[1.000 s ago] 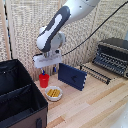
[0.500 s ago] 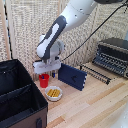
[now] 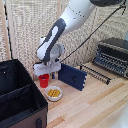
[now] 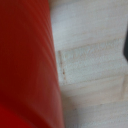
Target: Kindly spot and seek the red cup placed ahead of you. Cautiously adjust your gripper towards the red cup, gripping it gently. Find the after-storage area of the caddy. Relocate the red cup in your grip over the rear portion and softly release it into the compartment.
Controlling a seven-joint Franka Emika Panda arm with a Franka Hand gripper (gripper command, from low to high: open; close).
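Beside the caddy, the gripper is lowered onto the red cup; grasp unconfirmed, fingers spread wide open; closure required next.

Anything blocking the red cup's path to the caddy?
Nothing visible. In the exterior view the red cup stands on the table directly under the gripper, with the caddy just to the exterior view's left. The white bowl sits nearer the camera, off that line. Only the caddy's wall must be cleared.
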